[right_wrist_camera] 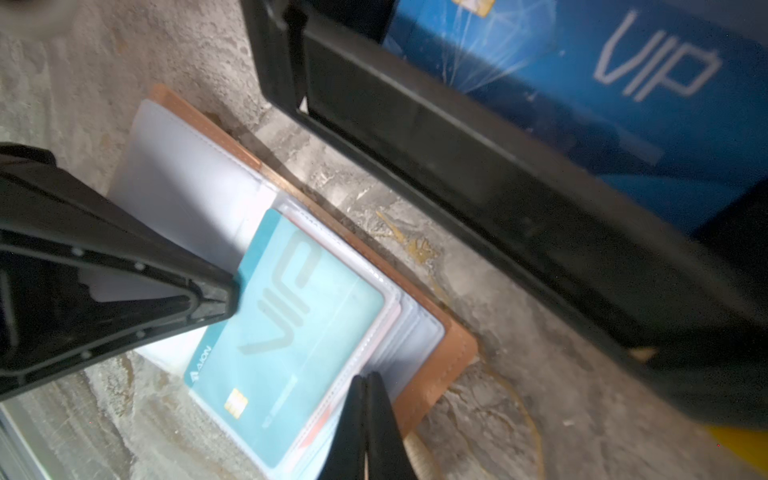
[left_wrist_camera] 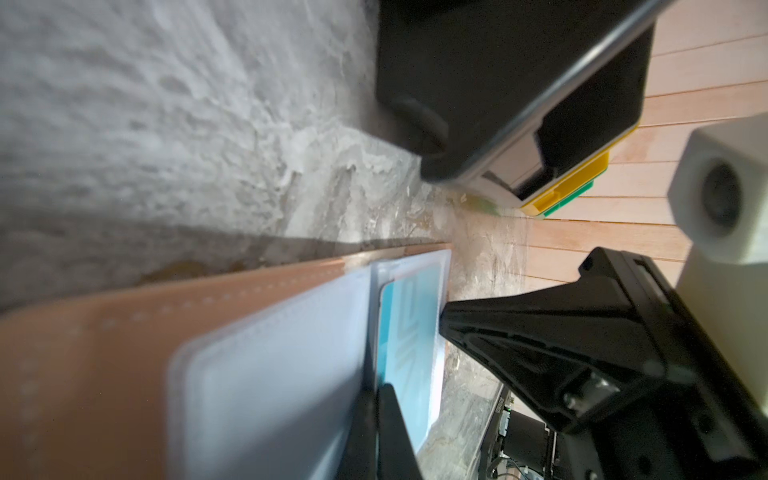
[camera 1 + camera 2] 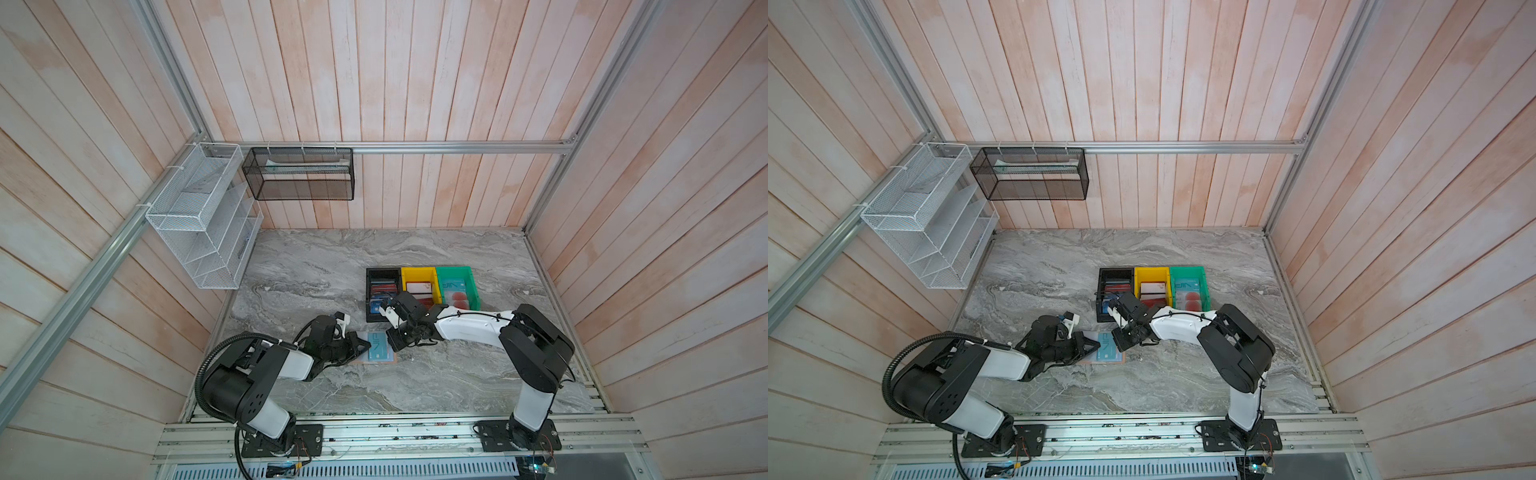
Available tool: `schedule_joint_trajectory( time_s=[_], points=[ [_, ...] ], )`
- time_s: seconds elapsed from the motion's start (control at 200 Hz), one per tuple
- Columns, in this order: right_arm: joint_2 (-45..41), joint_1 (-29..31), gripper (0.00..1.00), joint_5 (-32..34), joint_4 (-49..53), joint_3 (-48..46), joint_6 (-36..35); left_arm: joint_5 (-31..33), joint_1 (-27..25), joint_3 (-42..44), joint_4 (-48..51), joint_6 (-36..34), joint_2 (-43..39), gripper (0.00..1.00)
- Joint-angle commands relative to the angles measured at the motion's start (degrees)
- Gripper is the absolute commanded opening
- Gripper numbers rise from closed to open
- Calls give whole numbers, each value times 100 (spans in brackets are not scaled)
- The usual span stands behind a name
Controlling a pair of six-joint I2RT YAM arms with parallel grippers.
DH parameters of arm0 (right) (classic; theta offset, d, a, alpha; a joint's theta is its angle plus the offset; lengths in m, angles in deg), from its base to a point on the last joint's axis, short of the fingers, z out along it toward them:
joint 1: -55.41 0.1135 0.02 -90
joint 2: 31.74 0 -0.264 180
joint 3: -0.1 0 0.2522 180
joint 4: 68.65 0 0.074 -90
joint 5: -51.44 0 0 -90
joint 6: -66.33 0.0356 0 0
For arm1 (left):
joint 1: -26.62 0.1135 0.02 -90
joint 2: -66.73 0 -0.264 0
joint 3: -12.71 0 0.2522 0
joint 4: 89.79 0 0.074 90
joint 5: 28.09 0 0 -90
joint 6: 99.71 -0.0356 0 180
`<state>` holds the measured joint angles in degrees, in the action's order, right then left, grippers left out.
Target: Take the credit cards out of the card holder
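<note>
The tan card holder (image 3: 388,360) (image 3: 1119,360) lies open on the marble table in both top views, its clear sleeves facing up. A teal "VIP" credit card (image 1: 299,332) (image 2: 411,332) sticks partly out of the top sleeve. My left gripper (image 2: 376,392) (image 1: 232,295) (image 3: 368,347) is shut on that card's bare edge. My right gripper (image 1: 365,380) (image 3: 391,340) is shut with its tips resting on the sleeves' outer edge, by the tan cover (image 1: 440,365). Other sleeves under the card are mostly hidden.
A black bin (image 3: 383,270) (image 1: 457,145) with a blue "VIP" card (image 1: 623,83) stands just behind the holder, with a yellow bin (image 3: 417,272) and a green bin (image 3: 453,271) beside it, both with cards in them. A white wire rack (image 3: 199,216) and a black mesh basket (image 3: 299,174) hang on the walls.
</note>
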<state>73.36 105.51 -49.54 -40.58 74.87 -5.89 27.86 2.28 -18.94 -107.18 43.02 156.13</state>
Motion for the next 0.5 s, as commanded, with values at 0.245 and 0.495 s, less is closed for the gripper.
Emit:
schedule_joint_trajectory(
  time_s=[0.245,0.495],
  points=[
    [204,27,6,60,398,-332,-12,269,304,177,1261,-508,-687,0],
    [142,27,9,74,451,-317,-22,570,491,48,2310,-940,-1408,0]
  ],
)
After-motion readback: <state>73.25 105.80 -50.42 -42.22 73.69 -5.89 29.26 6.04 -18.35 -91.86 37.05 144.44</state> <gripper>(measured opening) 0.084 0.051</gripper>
